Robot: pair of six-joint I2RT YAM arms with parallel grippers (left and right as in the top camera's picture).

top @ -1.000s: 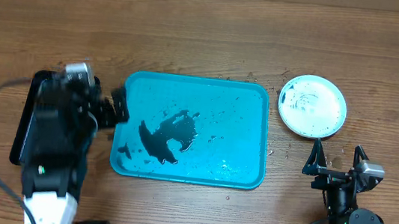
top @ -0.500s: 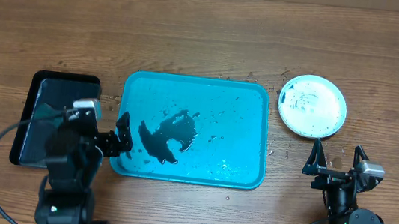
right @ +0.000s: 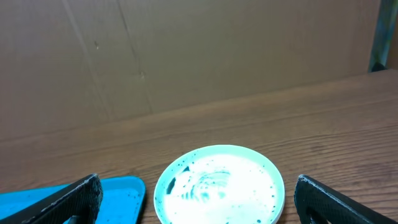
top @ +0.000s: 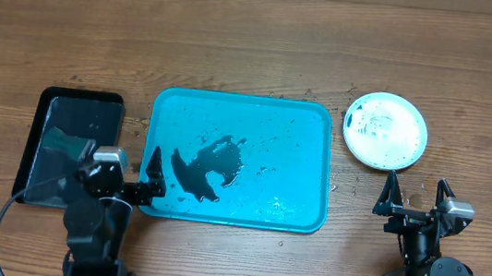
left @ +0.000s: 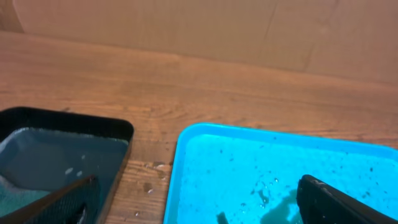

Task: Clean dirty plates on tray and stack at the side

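Note:
The turquoise tray (top: 312, 127) lies mid-table with a black smear (top: 204, 166) and specks on it; no plates are on it. It also shows in the left wrist view (left: 261, 162). One pale-mint-rimmed plate (top: 385, 131) with specks and faint smears rests on the table to the right of the tray. It also shows in the right wrist view (right: 217, 183). No white-rimmed or yellow-green-rimmed plate can be told apart. My left gripper (top: 121, 153) (left: 199, 202) is open and empty, straddling the gap between the two trays. My right gripper (top: 416, 190) (right: 205, 211) is open and empty, just in front of the plate.
A glossy black tray (top: 46, 101) (left: 68, 118) holding water and a greenish pad (top: 61, 143) lies to the left of the turquoise tray. Drops and crumbs dot the wood around the turquoise tray. A cardboard wall stands at the back.
My left arm has drawn back from over the black tray toward the table's front edge, its gripper open throughout. The right arm, plate and trays have not moved.

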